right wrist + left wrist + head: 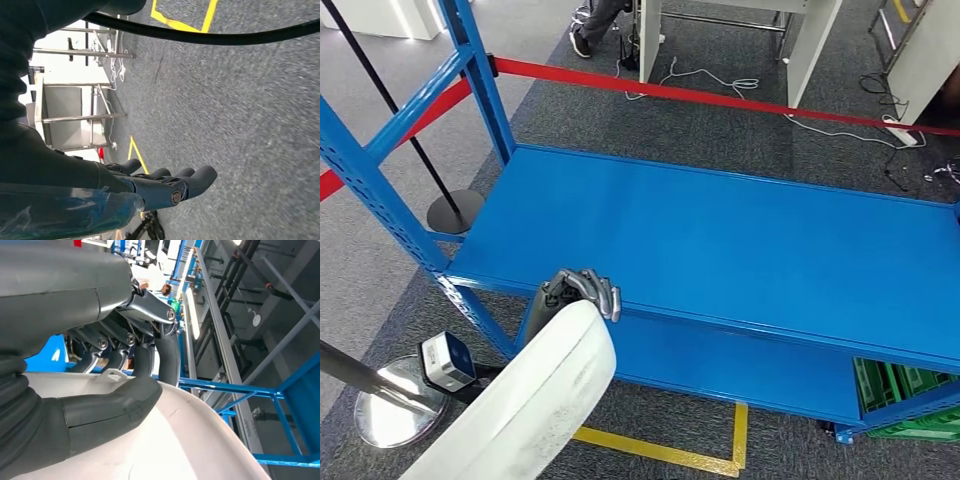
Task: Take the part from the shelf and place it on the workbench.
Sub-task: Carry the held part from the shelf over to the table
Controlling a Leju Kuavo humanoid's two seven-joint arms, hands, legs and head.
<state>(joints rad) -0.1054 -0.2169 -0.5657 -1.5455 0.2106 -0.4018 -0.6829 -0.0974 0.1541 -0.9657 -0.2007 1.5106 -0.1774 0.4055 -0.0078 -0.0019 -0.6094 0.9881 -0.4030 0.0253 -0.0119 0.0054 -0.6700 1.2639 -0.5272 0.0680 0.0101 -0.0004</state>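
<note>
A large white curved part (535, 395) is held at the lower left of the head view, just in front of the blue shelf (712, 240). My left hand (580, 292) grips its far edge, fingers curled over the rim. In the left wrist view the thumb (109, 407) presses one face of the white part (188, 440) and the dark fingers (166, 352) hook over its edge. The shelf board beside the hand is bare. My right hand (166, 182) hangs over grey carpet with its fingers stretched out, holding nothing.
A red barrier tape (712, 95) runs behind the shelf. Two stanchion bases (454, 211) (392, 405) stand at the left. Green crates (905, 395) sit under the shelf at the right. Yellow floor tape (697, 455), loose cables and white table legs (803, 45) lie beyond.
</note>
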